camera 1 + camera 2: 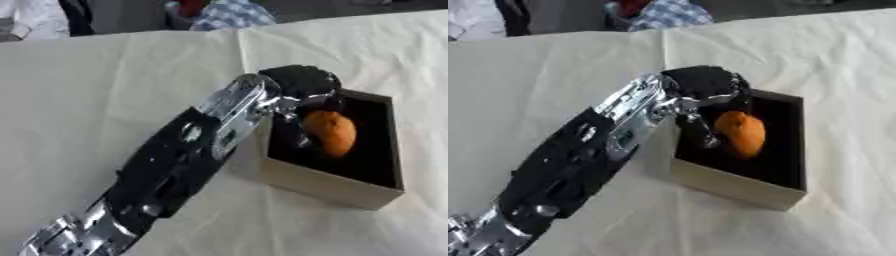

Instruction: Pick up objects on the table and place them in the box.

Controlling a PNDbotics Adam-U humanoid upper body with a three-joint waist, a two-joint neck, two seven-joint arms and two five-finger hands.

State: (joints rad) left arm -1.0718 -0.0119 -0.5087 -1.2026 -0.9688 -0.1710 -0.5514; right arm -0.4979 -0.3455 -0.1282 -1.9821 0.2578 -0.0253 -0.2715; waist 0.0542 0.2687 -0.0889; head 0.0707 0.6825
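Observation:
An oval orange object (331,132) hangs tilted inside the open box (332,187), which has tan walls and a black lining. My left hand (297,82) is over the box's far-left corner, its fingers (702,131) curled down along the object's left side and its thumb on the object's top, so the hand is shut on it. The underside of the object and the box floor beneath it are hidden in shadow. My left arm comes in from the lower left. My right hand shows in neither view.
A creased white cloth (105,100) covers the table. The box stands right of centre, its right wall near the picture's edge. People sit beyond the far edge and touch nothing here.

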